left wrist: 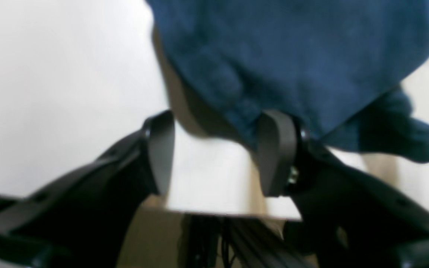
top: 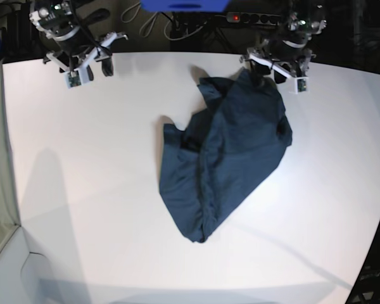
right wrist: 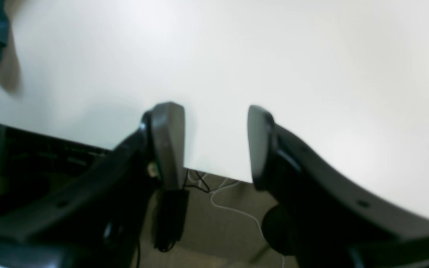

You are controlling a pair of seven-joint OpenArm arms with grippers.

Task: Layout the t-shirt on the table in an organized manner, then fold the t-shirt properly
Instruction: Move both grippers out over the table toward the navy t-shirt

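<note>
At the left of the base view, the right hand (top: pixel 88 63) is held above the bare far corner of the desk (top: pixel 82 190), well apart from the cloth. Its jaws are seen parted in the wrist view, with nothing between them but white desk surface.

Near the middle, the t-shirt (top: pixel 231 158) is spread in a crumpled heap on the desk, running diagonally from the far edge toward the near side. It is dark navy, plain, bunched into long folds, with one sleeve-like flap turned out at its left. No neck, hem or label can be made out, so its orientation cannot be told.

At the right, the left hand (top: pixel 272 66) is placed at the shirt's far end. Its jaws are parted in the wrist view (left wrist: pixel 216 149), with one finger (left wrist: pixel 276 149) just at the cloth edge and no fabric clamped.

A risk is judged here: if a grasp is taken on this bunched edge, several layers could be pinched together, and the heap would be dragged rather than opened.
</note>
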